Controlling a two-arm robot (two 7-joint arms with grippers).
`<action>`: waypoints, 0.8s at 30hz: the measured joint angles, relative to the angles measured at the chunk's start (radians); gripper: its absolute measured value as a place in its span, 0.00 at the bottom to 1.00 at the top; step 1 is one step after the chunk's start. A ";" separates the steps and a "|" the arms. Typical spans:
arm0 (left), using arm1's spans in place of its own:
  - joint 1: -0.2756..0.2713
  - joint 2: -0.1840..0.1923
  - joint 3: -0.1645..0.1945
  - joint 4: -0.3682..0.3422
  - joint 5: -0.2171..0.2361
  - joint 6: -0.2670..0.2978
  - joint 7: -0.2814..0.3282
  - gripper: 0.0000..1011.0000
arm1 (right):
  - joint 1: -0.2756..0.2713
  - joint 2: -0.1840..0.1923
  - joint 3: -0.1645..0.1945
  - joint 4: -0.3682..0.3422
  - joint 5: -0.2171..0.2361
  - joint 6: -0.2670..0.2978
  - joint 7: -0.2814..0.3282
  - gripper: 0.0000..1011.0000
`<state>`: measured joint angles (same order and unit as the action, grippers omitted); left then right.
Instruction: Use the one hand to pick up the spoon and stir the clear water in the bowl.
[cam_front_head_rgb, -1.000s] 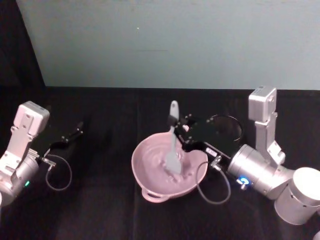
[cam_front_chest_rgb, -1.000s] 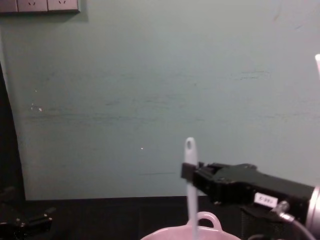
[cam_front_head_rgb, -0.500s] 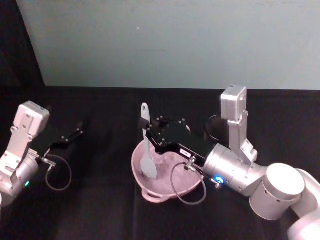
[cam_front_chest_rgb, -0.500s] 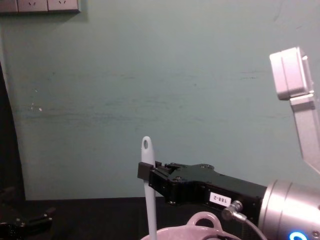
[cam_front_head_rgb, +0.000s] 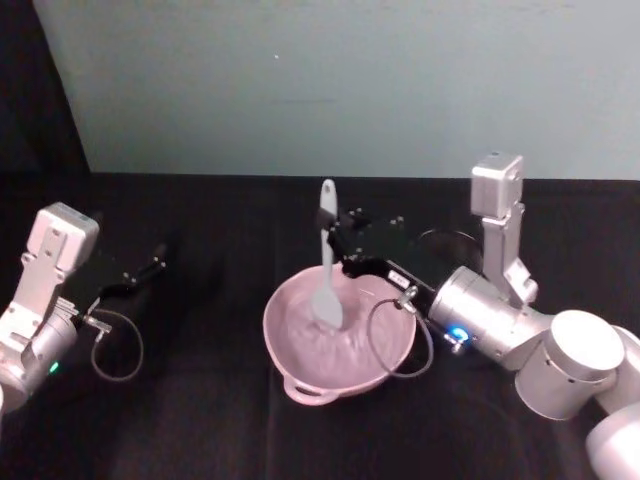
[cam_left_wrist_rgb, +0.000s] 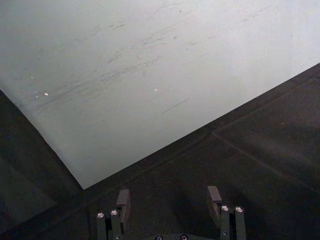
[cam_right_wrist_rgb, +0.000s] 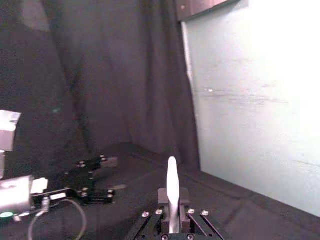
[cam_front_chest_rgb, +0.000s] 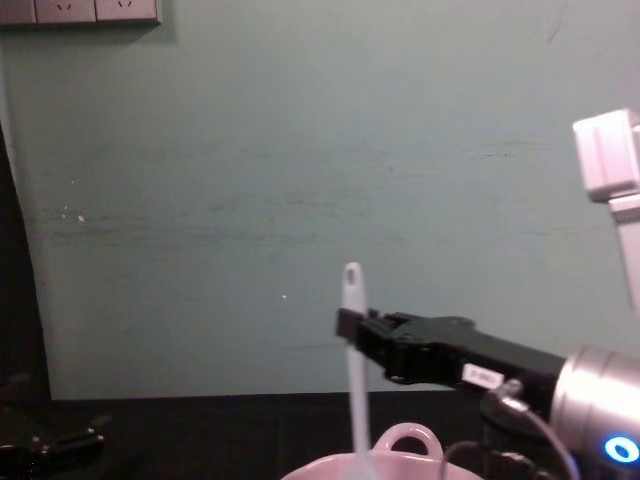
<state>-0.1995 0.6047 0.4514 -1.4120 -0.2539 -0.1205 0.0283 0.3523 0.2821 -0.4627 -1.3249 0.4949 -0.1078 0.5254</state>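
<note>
Your black blocky right gripper (cam_front_head_rgb: 336, 241) held the slim white plastic spoon (cam_front_head_rgb: 326, 268) clamped upright, its head at twelve o'clock in the pale pink bowl (cam_front_head_rgb: 270, 335); the idle left gripper (cam_left_wrist_rgb: 169, 196) had its jaws apart.

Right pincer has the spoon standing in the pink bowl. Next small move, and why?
Probably a short arc: sweep the spoon head toward the near side of the bowl, handle upright. The right pincer is shut on the handle and the head sits low inside the bowl, toward its far wall, so there is room to stir that way. The left pincer is parked, open.
</note>
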 joint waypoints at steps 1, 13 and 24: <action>0.000 0.000 0.000 0.000 0.000 0.000 0.000 0.99 | -0.002 0.004 0.005 -0.004 0.000 0.000 -0.004 0.11; 0.000 0.000 0.000 0.000 0.000 0.000 0.000 0.99 | -0.083 0.061 0.061 -0.093 -0.002 0.003 -0.046 0.11; 0.000 0.000 0.000 0.000 0.000 0.000 0.000 0.99 | -0.139 0.070 0.032 -0.180 -0.004 0.027 -0.028 0.11</action>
<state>-0.1995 0.6047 0.4513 -1.4120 -0.2539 -0.1205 0.0283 0.2131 0.3521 -0.4304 -1.5051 0.4913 -0.0810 0.4975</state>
